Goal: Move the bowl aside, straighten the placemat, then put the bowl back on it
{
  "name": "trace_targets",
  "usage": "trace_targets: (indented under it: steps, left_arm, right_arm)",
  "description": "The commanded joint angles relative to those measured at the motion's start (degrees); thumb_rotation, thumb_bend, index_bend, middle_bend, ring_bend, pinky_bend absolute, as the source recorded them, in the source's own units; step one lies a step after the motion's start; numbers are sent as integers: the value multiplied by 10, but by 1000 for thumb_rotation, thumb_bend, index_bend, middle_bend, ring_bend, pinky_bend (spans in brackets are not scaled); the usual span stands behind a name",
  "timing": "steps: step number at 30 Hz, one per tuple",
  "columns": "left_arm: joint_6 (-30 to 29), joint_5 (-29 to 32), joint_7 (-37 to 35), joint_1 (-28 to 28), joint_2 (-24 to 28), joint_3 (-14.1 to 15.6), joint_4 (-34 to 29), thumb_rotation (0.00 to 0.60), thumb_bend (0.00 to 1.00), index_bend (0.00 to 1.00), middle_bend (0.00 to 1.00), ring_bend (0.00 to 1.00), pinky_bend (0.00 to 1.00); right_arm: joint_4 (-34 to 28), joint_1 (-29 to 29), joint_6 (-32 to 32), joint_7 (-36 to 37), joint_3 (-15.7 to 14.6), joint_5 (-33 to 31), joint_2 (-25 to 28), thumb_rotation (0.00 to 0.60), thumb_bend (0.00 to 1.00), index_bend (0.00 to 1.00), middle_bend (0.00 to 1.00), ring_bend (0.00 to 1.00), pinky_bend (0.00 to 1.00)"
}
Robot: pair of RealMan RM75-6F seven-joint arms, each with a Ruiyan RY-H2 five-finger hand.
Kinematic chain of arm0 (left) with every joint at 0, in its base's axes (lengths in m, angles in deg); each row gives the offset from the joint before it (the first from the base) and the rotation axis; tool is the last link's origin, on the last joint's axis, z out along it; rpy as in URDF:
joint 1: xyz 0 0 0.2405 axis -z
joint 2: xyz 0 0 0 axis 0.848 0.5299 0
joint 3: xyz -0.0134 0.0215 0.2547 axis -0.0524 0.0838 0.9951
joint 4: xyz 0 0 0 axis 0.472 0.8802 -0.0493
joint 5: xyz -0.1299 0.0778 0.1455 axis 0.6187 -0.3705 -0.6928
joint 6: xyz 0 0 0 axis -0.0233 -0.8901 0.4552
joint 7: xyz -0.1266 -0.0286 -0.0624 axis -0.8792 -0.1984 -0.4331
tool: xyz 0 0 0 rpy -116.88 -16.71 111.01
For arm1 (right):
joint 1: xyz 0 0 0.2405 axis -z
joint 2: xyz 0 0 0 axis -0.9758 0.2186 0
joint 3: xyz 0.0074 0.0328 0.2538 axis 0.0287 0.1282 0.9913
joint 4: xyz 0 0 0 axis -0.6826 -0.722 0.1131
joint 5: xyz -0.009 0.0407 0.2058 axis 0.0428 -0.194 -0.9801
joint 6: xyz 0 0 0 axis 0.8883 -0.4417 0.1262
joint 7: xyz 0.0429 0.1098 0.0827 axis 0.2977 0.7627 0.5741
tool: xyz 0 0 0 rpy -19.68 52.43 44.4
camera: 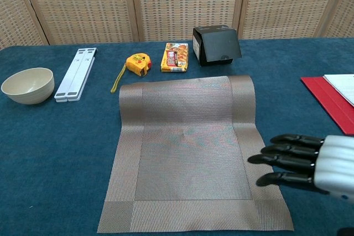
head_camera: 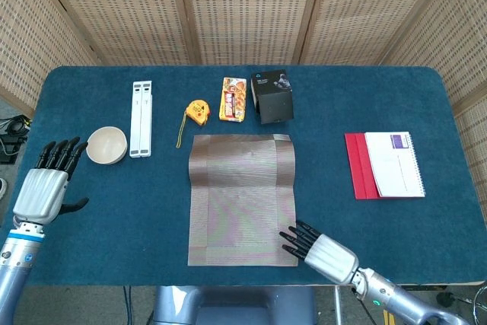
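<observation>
Reaching over the placemat [head_camera: 242, 198], your right hand [camera: 310, 161] is empty with fingers extended at its near right edge, while your left hand [head_camera: 46, 184] sits open beside the bowl [head_camera: 106, 144].

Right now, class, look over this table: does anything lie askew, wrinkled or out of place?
Yes. The placemat does not lie flat: its whole far end curls up off the table. The bowl sits off the mat at the table's left, by the left hand. The right hand is at the mat's near right edge.
</observation>
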Motion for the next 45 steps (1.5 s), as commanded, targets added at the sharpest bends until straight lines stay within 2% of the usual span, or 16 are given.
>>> trace_targets:
  steps: [1, 10, 15, 25, 39, 42, 45]
  left_arm:
    - [4, -3, -3, -1, 2, 0, 1, 600, 0, 0, 0, 0, 0]
    - [9, 0, -2, -4, 1, -5, 1, 600, 0, 0, 0, 0, 0]
    - [9, 0, -5, -6, 3, -8, 0, 600, 0, 0, 0, 0, 0]
    - [17, -1, -5, -7, 3, -10, 1, 600, 0, 0, 0, 0, 0]
    - [18, -5, -8, -11, 3, -12, -2, 600, 0, 0, 0, 0, 0]
    - [20, -6, -9, -11, 4, -12, -1, 600, 0, 0, 0, 0, 0]
    - [22, -7, -11, -11, 5, -12, -1, 600, 0, 0, 0, 0, 0]
  right_arm:
    - [0, -21, 23, -9, 5, -7, -27, 600, 0, 175, 0, 0, 0]
    - [2, -56, 59, -33, 19, -28, -60, 600, 0, 189, 0, 0, 0]
    - [-6, -63, 79, -55, 9, -38, -60, 600, 0, 190, 0, 0, 0]
    - [-14, -63, 71, -81, -8, -42, -47, 600, 0, 191, 0, 0, 0]
    - [30, -73, 59, -54, -16, -54, -69, 600, 3, 209, 0, 0, 0]
    - [38, -76, 53, -51, -13, -55, -77, 600, 66, 217, 0, 0, 0]
    - [47, -80, 49, -44, -8, -61, -85, 600, 195, 226, 0, 0, 0]
